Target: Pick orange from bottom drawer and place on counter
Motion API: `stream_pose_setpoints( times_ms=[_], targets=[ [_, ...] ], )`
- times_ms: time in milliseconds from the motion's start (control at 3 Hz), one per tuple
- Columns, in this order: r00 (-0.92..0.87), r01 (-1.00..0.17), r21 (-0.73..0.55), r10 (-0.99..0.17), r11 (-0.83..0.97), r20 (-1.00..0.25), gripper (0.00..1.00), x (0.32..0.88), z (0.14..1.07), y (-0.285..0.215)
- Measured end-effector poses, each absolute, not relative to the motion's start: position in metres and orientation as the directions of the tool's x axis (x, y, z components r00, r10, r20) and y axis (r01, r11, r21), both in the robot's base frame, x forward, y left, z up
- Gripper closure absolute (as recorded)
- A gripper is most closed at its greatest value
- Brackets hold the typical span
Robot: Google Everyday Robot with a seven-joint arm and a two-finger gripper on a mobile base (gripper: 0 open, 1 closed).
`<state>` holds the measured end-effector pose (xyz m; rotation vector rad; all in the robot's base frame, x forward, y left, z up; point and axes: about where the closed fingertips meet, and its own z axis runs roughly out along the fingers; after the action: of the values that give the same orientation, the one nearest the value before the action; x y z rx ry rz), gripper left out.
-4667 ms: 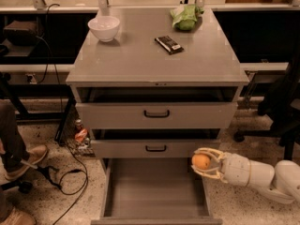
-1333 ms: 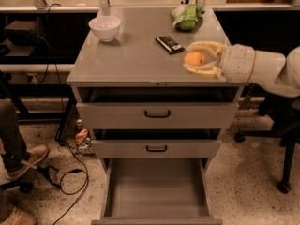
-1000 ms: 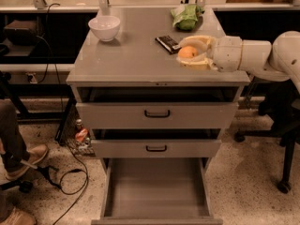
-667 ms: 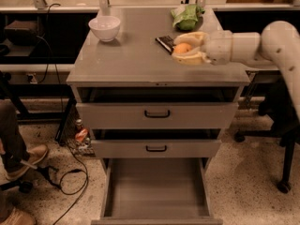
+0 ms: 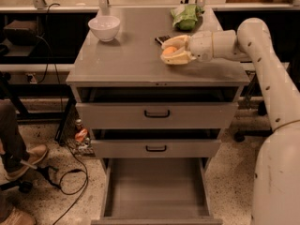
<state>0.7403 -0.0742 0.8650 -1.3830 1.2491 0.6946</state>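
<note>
The orange (image 5: 169, 50) is held between the cream fingers of my gripper (image 5: 171, 51), low over the right part of the grey counter (image 5: 126, 55). I cannot tell whether the fruit touches the surface. The gripper is shut on the orange and reaches in from the right on the white arm (image 5: 262, 55). The bottom drawer (image 5: 157, 187) is pulled fully out below, a grey tray with a bare floor.
A white bowl (image 5: 104, 28) stands at the counter's back left. A green bag (image 5: 186, 17) lies at the back right, with a dark flat object (image 5: 161, 39) just behind the gripper. Two upper drawers with black handles (image 5: 156, 114) are slightly ajar. A person's feet (image 5: 18, 163) are at left.
The gripper carried the orange up from beside the bottom drawer to over the counter, then moved left and lower toward the counter's surface, still holding it.
</note>
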Motion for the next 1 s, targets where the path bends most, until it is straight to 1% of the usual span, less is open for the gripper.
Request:
stream_pose_setpoints(
  times_ms=[333, 1000],
  targets=[
    [0.243, -0.943, -0.292, -0.267, 0.161, -0.933, 0.76, 0.755, 0.855, -0.069],
    [0.227, -0.946, -0.273, -0.246, 0.174, -0.942, 0.3, 0.766, 0.849, -0.069]
  ],
)
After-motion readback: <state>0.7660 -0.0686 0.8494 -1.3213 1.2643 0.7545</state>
